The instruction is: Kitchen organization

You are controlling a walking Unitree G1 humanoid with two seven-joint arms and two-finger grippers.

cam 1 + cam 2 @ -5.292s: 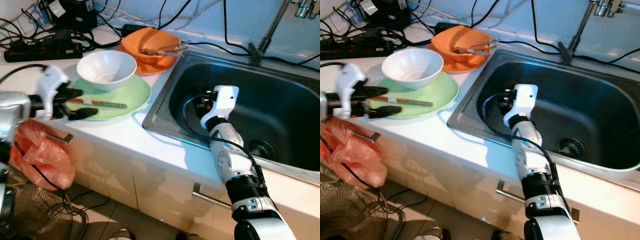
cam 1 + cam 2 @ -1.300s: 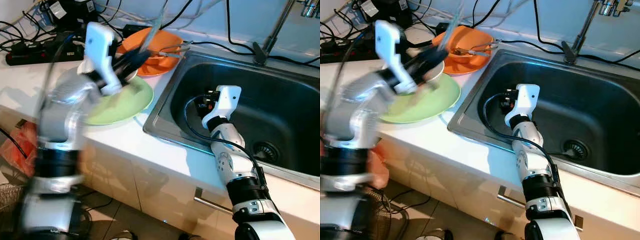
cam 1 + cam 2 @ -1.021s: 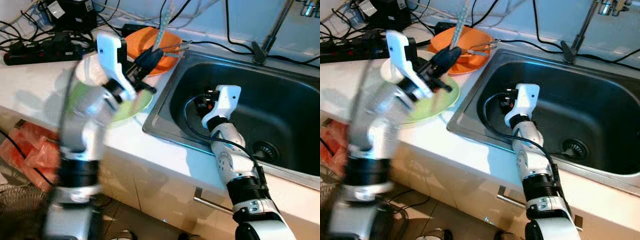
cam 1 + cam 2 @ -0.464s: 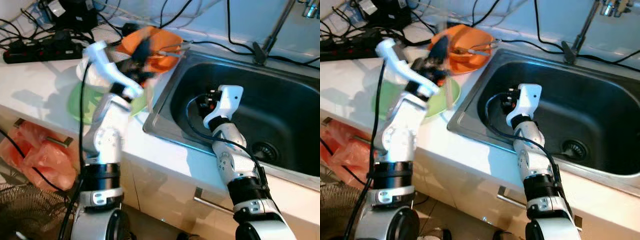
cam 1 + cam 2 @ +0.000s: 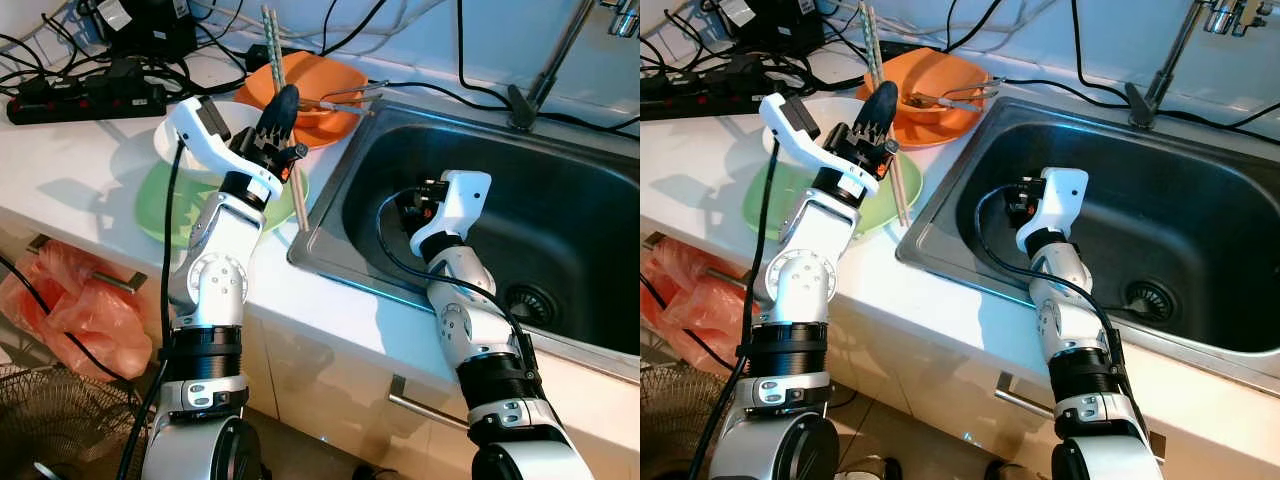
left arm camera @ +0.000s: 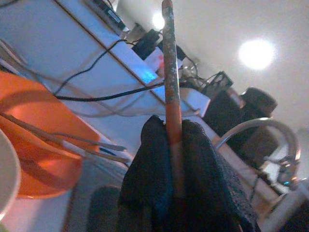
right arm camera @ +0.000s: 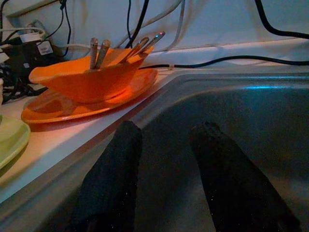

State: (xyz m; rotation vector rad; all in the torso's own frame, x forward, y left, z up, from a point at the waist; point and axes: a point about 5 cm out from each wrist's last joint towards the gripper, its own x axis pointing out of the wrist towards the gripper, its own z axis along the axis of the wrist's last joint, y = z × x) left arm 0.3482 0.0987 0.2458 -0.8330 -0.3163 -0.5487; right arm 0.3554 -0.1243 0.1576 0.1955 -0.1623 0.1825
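Note:
My left gripper [image 5: 283, 103] is shut on a pair of chopsticks [image 5: 272, 40] and holds them nearly upright above the counter, between the green plate [image 5: 160, 205] and the sink [image 5: 560, 210]. The left wrist view has its fingers [image 6: 154, 159] pinched around a chopstick [image 6: 170, 72]. A white bowl [image 5: 238, 118] sits on the green plate, partly behind my left arm. Behind it an orange bowl [image 5: 320, 85] with metal utensils [image 5: 335, 97] rests on an orange plate. My right gripper [image 5: 408, 205] hangs inside the sink, open and holding nothing, as its fingers [image 7: 116, 164] show.
A power strip [image 5: 90, 95] and tangled cables line the back of the counter. The faucet [image 5: 545, 60] rises behind the sink, whose drain [image 5: 527, 298] lies near my right arm. An orange plastic bag [image 5: 75, 320] hangs on a drawer handle, above a wire basket [image 5: 50, 430].
My left arm has lifted the chopsticks off the green plate, swung right toward the sink edge, and now holds them upright. The right arm has stayed put.

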